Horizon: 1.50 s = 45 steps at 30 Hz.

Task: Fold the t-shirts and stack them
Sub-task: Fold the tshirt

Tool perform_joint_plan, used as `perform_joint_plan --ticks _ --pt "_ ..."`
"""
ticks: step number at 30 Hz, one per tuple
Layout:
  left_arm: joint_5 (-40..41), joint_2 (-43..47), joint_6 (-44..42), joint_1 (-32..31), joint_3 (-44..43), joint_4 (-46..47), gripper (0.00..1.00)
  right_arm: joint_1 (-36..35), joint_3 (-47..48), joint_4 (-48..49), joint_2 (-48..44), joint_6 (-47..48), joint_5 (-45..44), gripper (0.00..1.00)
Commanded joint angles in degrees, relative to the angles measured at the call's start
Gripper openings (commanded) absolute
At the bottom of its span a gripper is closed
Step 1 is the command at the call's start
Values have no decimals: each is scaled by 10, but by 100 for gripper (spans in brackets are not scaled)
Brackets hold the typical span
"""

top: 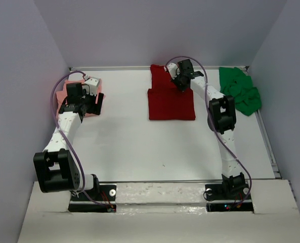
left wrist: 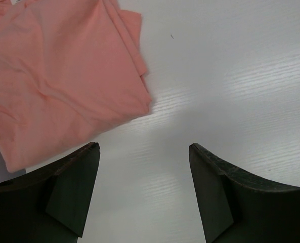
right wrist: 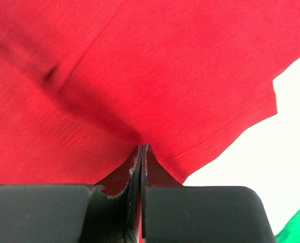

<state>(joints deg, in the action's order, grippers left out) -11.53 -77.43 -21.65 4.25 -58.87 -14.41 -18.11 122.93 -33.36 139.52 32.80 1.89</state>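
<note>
The dark red t-shirt (top: 171, 104) lies partly folded at the middle back of the table. My right gripper (top: 180, 81) is shut on its cloth near the shirt's upper right corner; in the right wrist view the red cloth (right wrist: 139, 66) bunches into the closed tips of the right gripper (right wrist: 141, 148). The salmon pink t-shirt (top: 99, 103) lies at the far left, mostly hidden under my left gripper (top: 85, 101). In the left wrist view the left gripper (left wrist: 144, 149) stands open over bare table beside the folded pink t-shirt (left wrist: 58, 76). The bright green t-shirt (top: 241, 92) lies crumpled at the far right.
The white table (top: 139, 147) is walled by pale panels at the back and on both sides, with a raised rim (top: 268, 147) along the right. A strip of the green t-shirt (right wrist: 299, 228) shows at the lower right of the right wrist view.
</note>
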Motion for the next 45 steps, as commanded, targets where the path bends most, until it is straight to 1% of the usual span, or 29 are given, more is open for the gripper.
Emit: perform_joint_plan --ticks 1,4,7,10,13,14,16,17,18,20,21,23,25,27,28,29,30,31,32,35,36,38,39,40,41,42,43,44,45 --pt "3 0 -7 3 -19 5 82 -5 63 80 22 7 -66 0" --pt "1 -8 -6 3 -20 4 82 -11 95 88 26 4 -87 0" --pt "-8 -14 -4 3 -27 1 82 -11 73 89 -9 -4 -86 0" --pt "-26 -19 -1 3 -38 -4 82 -11 0 95 -82 0 -85 0" --pt "-53 -21 0 3 -48 -10 82 -11 -59 102 -158 4 -105 0" --pt "-71 -21 6 3 -52 -11 82 -11 -98 102 -179 6 -115 0" --pt "-96 -19 13 3 -53 -13 81 -11 -136 104 -216 -3 -120 0" --pt "-128 -15 21 2 -53 -12 81 -11 -177 103 -257 -3 -119 0" --pt "-144 -15 25 1 -52 -12 82 -11 -196 102 -276 -10 -118 8" --pt "-176 -15 29 -6 -49 -12 85 -11 -232 96 -329 -12 -121 42" --pt "-179 -15 40 -10 -46 -4 91 -11 -264 90 -343 -20 -126 62" --pt "-194 -21 45 -21 -43 -4 92 -11 -294 83 -382 -26 -142 65" --pt "-220 -28 62 -35 -41 0 93 -3 -334 74 -407 -52 -152 67" --pt "-264 -47 91 -45 -46 5 93 24 -356 35 -437 -96 -126 71" --pt "-279 -65 104 -60 -49 8 93 34 -359 21 -445 -113 -113 72" --pt "-305 -76 115 -65 -61 11 93 45 -360 -17 -456 -131 -71 73" --pt "-319 -86 128 -75 -65 14 93 54 -361 -33 -459 -162 -49 74" --pt "-331 -97 140 -81 -71 18 93 62 -364 -45 -462 -174 -31 74" --pt "-349 -119 162 -88 -80 21 92 75 -372 -73 -463 -184 13 74" --pt "-383 -155 197 -119 -82 47 90 81 -392 -102 -452 -215 52 70" --pt "-420 -163 212 -124 -69 81 90 81 -394 -122 -448 -225 74 67" --pt "-446 -180 254 -137 -56 112 89 81 -400 -132 -439 -237 90 67" --pt "-461 -204 275 -142 -54 120 88 86 -412 -135 -440 -238 117 67" --pt "-466 -216 281 -148 -56 123 86 91 -415 -134 -441 -243 128 68" --pt "-474 -243 285 -157 -61 123 85 91 -422 -135 -437 -246 158 68" --pt "-476 -257 295 -162 -63 124 80 100 -421 -144 -433 -245 173 68" --pt "-479 -284 299 -167 -65 125 77 108 -422 -146 -425 -248 183 68" --pt "-481 -284 304 -173 -68 125 75 108 -422 -147 -425 -248 189 68" --pt "-481 -318 311 -186 -72 125 70 115 -422 -151 -412 -247 202 67"
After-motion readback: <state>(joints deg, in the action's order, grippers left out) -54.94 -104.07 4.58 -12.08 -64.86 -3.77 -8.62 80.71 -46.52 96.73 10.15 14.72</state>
